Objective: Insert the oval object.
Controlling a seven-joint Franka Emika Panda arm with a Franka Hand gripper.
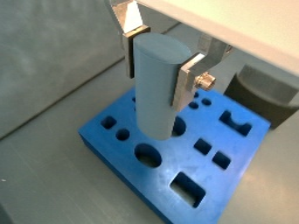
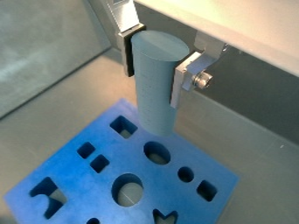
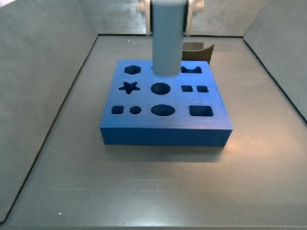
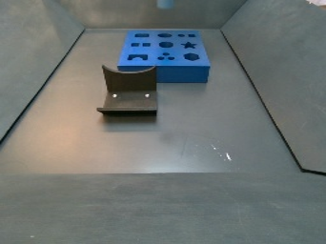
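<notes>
The fingers [image 1: 191, 77] are clamping a tall grey peg [image 1: 159, 87], the oval object, upright between their dark pads. The gripper [image 2: 156, 54] is hanging above the blue block [image 3: 164, 106], keeping the peg vertical, probably so its end can drop straight into a matching hole (which one is hard to say). In a side view only the peg's shaft [image 3: 168, 36] is showing, the gripper cut off above. The fixture [image 4: 128, 92] is standing close beside the block [image 4: 169, 52]. The peg's lower tip is blocking the holes beneath it.

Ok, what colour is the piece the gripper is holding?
Plain grey-blue. The oval object, clamped in the gripper above the blue block, shows best in both wrist views.
</notes>
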